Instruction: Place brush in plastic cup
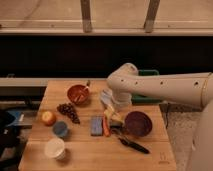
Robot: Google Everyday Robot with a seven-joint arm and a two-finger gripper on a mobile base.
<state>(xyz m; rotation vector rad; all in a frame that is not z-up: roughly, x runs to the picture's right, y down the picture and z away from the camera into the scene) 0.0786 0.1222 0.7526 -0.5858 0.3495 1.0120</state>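
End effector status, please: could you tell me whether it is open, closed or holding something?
End effector: open, holding nothing, low over the table beside the purple bowl; the brush lies ungripped.
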